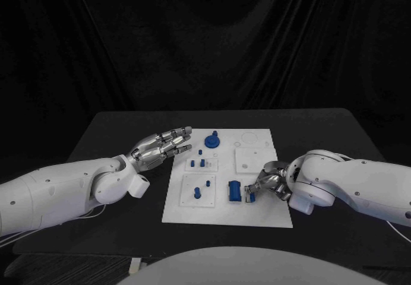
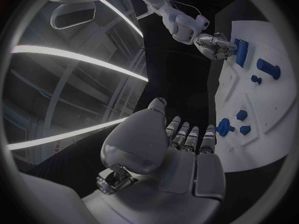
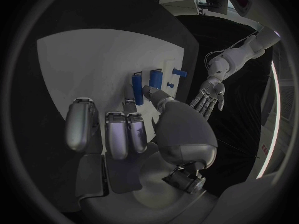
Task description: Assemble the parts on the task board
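The white task board (image 1: pixel 257 211) lies in the middle of the black table. On it are a round blue part (image 1: pixel 212 141) at the far end, small blue pegs (image 1: pixel 199 162), a single peg (image 1: pixel 198 192) and a tall blue block (image 1: pixel 234 191). My left hand (image 1: pixel 161 146) hovers at the board's left edge with its fingers stretched out and apart, holding nothing. My right hand (image 1: pixel 267 181) sits low over the board's right side, its fingertips right beside the blue block (image 3: pixel 137 87). I see a blue piece gripped in the right hand (image 3: pixel 127 129). The left wrist view shows the left hand (image 2: pixel 181 154) and the block (image 2: pixel 241 50).
The black table (image 1: pixel 325 127) stretches around the board, with bare surface at the back and on both sides. Square recessed plates (image 1: pixel 250 159) lie on both halves of the board. Both white forearms lie over the table's near corners.
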Available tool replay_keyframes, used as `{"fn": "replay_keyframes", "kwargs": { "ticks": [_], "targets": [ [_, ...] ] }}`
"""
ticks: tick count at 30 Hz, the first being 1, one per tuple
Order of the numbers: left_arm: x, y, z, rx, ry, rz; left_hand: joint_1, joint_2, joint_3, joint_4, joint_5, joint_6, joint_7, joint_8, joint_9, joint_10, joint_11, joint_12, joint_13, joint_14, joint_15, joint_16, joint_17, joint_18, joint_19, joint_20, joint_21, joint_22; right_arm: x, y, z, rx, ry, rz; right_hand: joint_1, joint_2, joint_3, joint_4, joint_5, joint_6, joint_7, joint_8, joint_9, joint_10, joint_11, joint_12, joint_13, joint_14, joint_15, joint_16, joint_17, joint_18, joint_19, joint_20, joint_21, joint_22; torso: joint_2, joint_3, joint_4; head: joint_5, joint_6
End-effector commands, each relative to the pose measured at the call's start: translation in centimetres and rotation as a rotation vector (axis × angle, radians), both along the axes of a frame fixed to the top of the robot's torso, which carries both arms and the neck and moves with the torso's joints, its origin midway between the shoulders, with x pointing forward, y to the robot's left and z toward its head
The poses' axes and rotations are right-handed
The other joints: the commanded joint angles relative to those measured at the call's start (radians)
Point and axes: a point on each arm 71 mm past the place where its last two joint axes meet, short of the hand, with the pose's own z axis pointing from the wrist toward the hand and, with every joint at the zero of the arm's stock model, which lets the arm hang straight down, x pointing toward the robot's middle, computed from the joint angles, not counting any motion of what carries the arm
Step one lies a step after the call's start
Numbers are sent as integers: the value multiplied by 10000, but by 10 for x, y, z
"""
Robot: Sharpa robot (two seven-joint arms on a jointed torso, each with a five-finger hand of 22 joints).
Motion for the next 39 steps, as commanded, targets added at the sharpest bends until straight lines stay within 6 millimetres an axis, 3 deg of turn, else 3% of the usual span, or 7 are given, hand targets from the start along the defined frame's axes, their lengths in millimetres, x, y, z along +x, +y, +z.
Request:
{"fn": "replay_keyframes", "kwargs": {
  "ticks": [1, 6, 20, 25, 28, 35, 39],
  "targets": [
    [-1, -2, 0, -189, 33, -94, 115, 42, 84, -14, 69, -20, 37, 41, 15, -34, 68, 49, -6, 1, 57, 48, 13, 147, 8, 93, 40, 1, -1, 0, -2, -52, 122, 51, -160, 14, -13, 100, -121, -60, 4, 12, -12, 1049, -44, 63, 2629, 931, -22, -60, 1889, 141, 468, 5, -101, 1802, -2, 1, 1, -2, -2],
    [-1, -3, 0, -179, 62, -117, 166, 47, 138, -81, 156, -20, 48, 44, 15, -39, 68, 47, -7, 2, 60, 53, 15, 147, 9, 98, 40, 0, 0, 0, -2, -71, 143, 71, -186, 2, -28, 139, -373, -54, -9, 19, -17, 1049, -56, 63, 2629, 932, -30, -58, 1892, 142, 466, 1, -107, 1800, -1, 2, -1, -9, -2],
    [-1, -3, -2, -153, 174, -213, 256, 48, 300, -269, 298, 139, 307, 141, 41, -46, -53, 54, -7, -1, 47, 55, 14, 156, 10, 103, 40, -4, -1, 4, -3, -165, 272, 391, -458, -168, -392, 480, -2238, -86, 26, -20, -106, 1049, -26, 63, 2629, 916, -11, -80, 1809, 164, 437, 12, -253, 1765, 0, 1, -2, 28, -2],
    [-1, -4, -2, -146, 203, -237, 260, 50, 313, -280, 307, 165, 326, 156, 45, -47, -58, 50, -8, 0, 46, 58, 15, 156, 9, 104, 40, -4, 0, 5, -3, -176, 272, 415, -543, -175, -483, 576, -2399, -68, 34, -16, -115, 1049, -19, 63, 2629, 914, -5, -82, 1799, 165, 436, 16, -266, 1763, 0, 1, 0, 44, -2],
    [-1, -3, -3, -136, 219, -240, 267, 53, 327, -293, 318, 187, 339, 169, 49, -48, -59, 43, -9, -2, 46, 55, 14, 157, 11, 105, 41, -4, 0, 5, -3, -180, 262, 407, -722, -187, -722, 765, -2072, -54, 39, -16, -130, 1049, -14, 63, 2629, 908, -1, -90, 1773, 172, 428, 19, -311, 1752, 4, 1, 1, 36, -2],
    [-2, -3, -5, -129, 271, -250, 277, 53, 348, -316, 337, 198, 359, 176, 49, -49, -67, 44, -9, 0, 49, 60, 15, 158, 12, 107, 42, -3, 1, 4, -3, -182, 223, 343, -1165, 22, -1076, 1265, -2217, -59, 36, -28, -163, 1049, -13, 63, 2629, 888, 2, -122, 1672, 197, 401, 27, -449, 1718, 5, 3, 2, 57, -2],
    [-3, -2, -6, -133, 296, -247, 283, 54, 359, -328, 346, 210, 365, 184, 51, -49, -66, 45, -9, -1, 51, 59, 15, 158, 13, 108, 42, -3, 0, 0, -3, -170, 185, 252, -1468, 20, -1469, 1617, -3238, -67, 22, -12, -171, 1049, -25, 63, 2629, 884, -9, -130, 1646, 206, 395, 20, -504, 1706, 1, 2, -2, 86, -2]
  ]
}}
